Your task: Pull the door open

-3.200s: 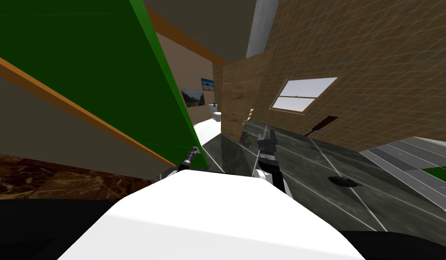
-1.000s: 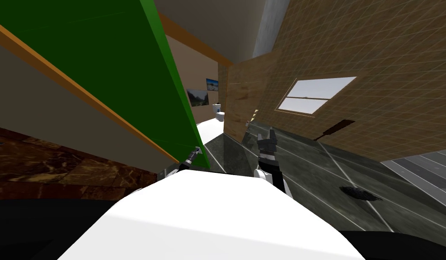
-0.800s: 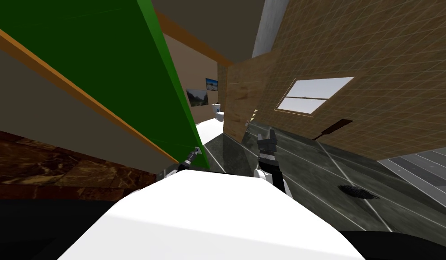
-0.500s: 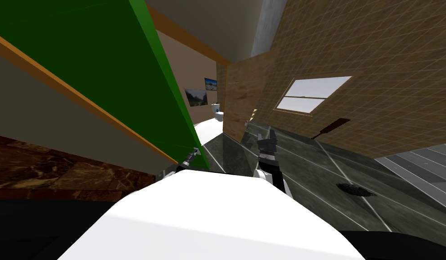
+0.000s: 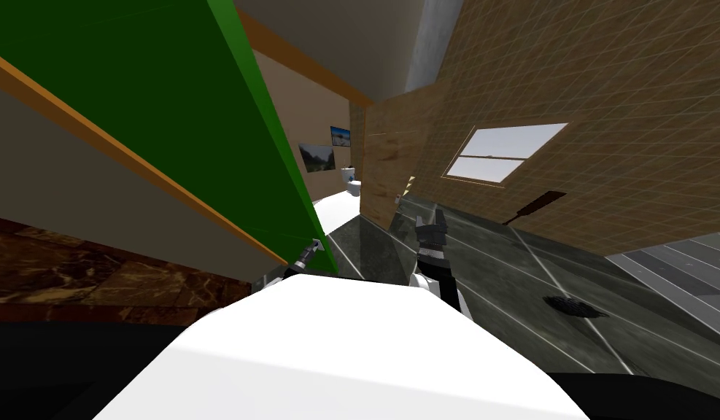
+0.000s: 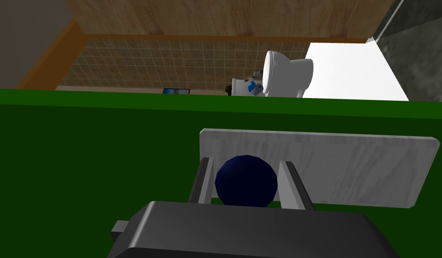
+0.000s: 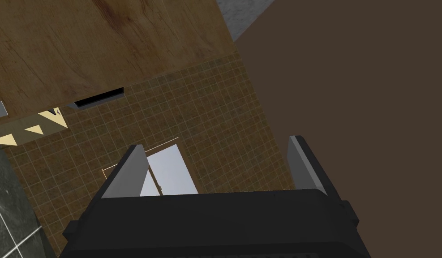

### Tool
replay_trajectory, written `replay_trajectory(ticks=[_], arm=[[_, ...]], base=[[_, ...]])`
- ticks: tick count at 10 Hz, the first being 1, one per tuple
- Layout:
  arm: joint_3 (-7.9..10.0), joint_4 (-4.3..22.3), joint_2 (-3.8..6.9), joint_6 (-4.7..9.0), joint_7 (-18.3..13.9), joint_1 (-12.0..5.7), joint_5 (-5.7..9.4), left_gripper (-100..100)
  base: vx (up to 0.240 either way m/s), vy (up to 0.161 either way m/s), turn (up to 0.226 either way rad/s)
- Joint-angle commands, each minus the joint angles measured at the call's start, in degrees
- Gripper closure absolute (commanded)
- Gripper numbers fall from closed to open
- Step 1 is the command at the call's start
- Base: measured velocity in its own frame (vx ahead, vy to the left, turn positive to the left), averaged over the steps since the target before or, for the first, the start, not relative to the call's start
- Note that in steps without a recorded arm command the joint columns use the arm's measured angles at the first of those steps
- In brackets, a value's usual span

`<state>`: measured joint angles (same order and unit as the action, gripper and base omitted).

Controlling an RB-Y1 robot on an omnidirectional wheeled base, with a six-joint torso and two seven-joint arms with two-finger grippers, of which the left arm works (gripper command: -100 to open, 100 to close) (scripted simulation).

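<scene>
The green door slants across the left of the head view, its edge running down to my left gripper. In the left wrist view the green door carries a light grey plate with a dark blue round knob. My left gripper is shut on that knob, one finger pressed on each side. My right gripper is raised above the dark tiled floor, apart from the door. Its fingers stand open with nothing between them.
Past the door's edge lie a white toilet, a white floor patch and pictures on a brown wall. A tiled wall with a window stands to the right. A floor drain sits in the dark tiles.
The whole head view has swung a little back and forth over the last seconds, so I have turned slightly. In the last half second nothing has visibly changed.
</scene>
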<state>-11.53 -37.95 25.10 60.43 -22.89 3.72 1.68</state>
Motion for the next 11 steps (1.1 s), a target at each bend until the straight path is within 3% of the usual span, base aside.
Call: replay_trajectory(ticks=[1,4,6,11], arm=[[0.0,-0.1,0.01,0.08,0.0,0.09,0.0,100],[0.0,-0.1,0.01,0.08,0.0,0.09,0.0,100],[-0.23,0.8,1.39,2.98,-0.9,1.84,0.24,100],[-0.31,1.0,1.76,3.84,-1.1,2.33,0.3,100]], base=[[0.0,0.0,0.0],[0.003,-0.005,-0.014],[0.023,-0.008,-0.105],[-0.001,0.002,0.006]])
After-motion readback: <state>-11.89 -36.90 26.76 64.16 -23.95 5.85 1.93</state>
